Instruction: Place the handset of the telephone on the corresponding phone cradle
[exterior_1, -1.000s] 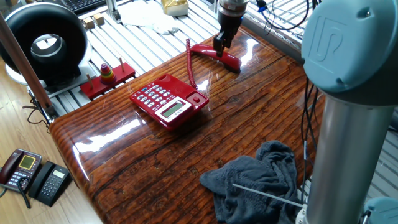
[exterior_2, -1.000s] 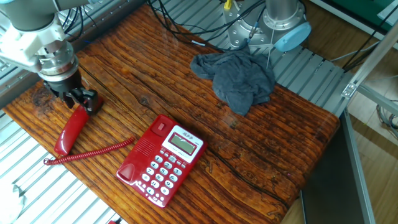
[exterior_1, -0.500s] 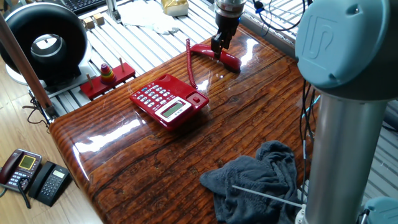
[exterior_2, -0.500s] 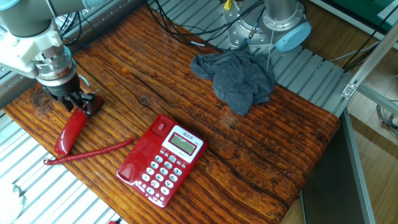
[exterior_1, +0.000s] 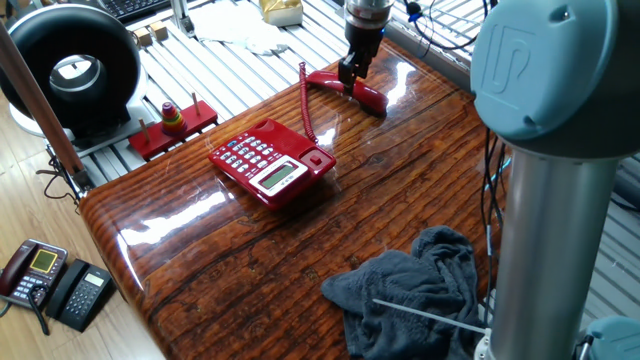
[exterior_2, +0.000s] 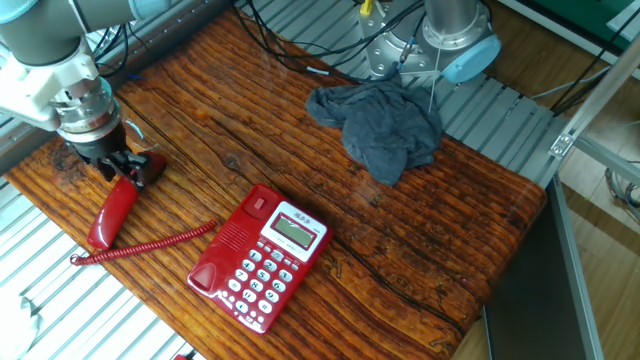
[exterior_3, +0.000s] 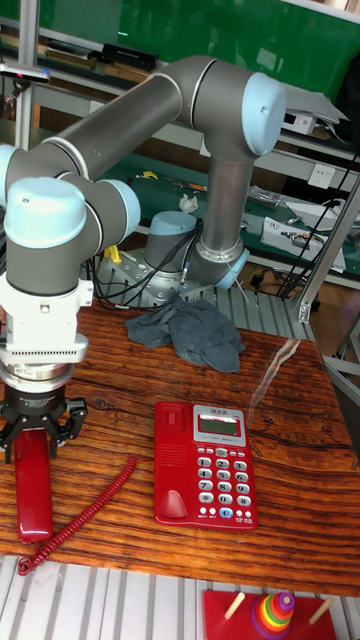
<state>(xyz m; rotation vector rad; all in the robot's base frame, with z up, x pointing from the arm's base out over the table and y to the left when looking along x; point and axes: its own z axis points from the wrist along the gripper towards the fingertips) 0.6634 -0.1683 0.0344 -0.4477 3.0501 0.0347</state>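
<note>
The red handset (exterior_1: 372, 96) (exterior_2: 108, 212) (exterior_3: 33, 495) lies flat near the table's edge, apart from the red telephone (exterior_1: 270, 162) (exterior_2: 255, 262) (exterior_3: 205, 465). Its coiled cord (exterior_2: 150, 243) trails across the wood to the phone. The phone cradle (exterior_3: 170, 470) (exterior_2: 225, 250) beside the keypad holds nothing. My gripper (exterior_1: 350, 78) (exterior_2: 125, 172) (exterior_3: 40, 430) is low over the handset's far end. It is open, with one finger on each side of the handset, which still rests on the table.
A grey cloth (exterior_1: 415, 290) (exterior_2: 385, 125) (exterior_3: 190, 335) is bunched near the arm's base (exterior_2: 440, 40). A red ring-stacking toy (exterior_1: 172, 120) sits beyond the table edge. Two dark phones (exterior_1: 50, 280) lie on the floor. Metal slats surround the wooden table (exterior_2: 420, 230).
The gripper has barely moved. The handset, cord and telephone have not moved.
</note>
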